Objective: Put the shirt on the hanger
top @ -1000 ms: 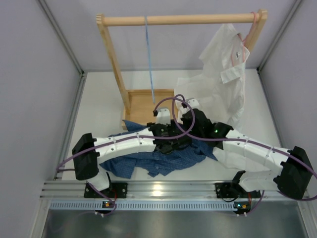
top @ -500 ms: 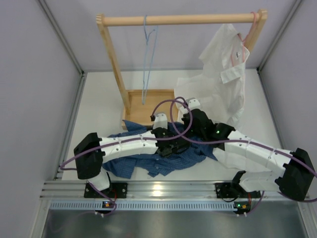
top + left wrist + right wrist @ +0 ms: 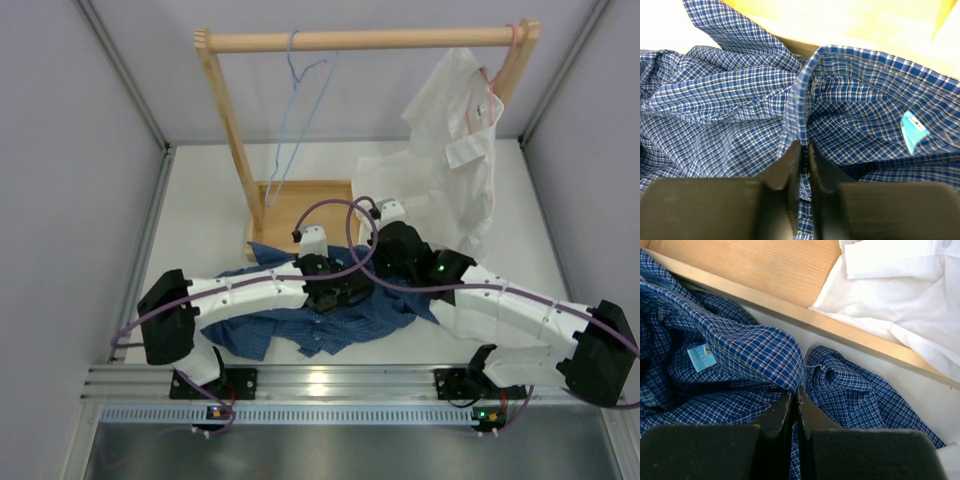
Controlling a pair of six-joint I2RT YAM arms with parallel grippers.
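Note:
The blue checked shirt (image 3: 300, 320) lies crumpled on the table in front of the rack's base. My left gripper (image 3: 804, 146) is shut on a fold of the shirt (image 3: 725, 95) at the collar edge, cloth running between its jaws. My right gripper (image 3: 795, 392) is shut on another fold of the shirt (image 3: 740, 355), near the light-blue label (image 3: 701, 358). Seen from above, both grippers (image 3: 335, 290) (image 3: 385, 250) sit close together over the shirt's collar. The light-blue hanger (image 3: 295, 110) hangs from the wooden rail (image 3: 370, 40), swung out at an angle and held by neither gripper.
A white shirt (image 3: 455, 150) hangs on a pink hanger (image 3: 497, 75) at the rail's right end, its tail draped on the table. The rack's wooden base (image 3: 290, 205) lies just behind the shirt. Grey walls close in on both sides.
The left gripper has closed from wide open onto the shirt's collar fold and shifted slightly left. The light-blue hanger has swung from edge-on to angled leftward. The right arm holds still.

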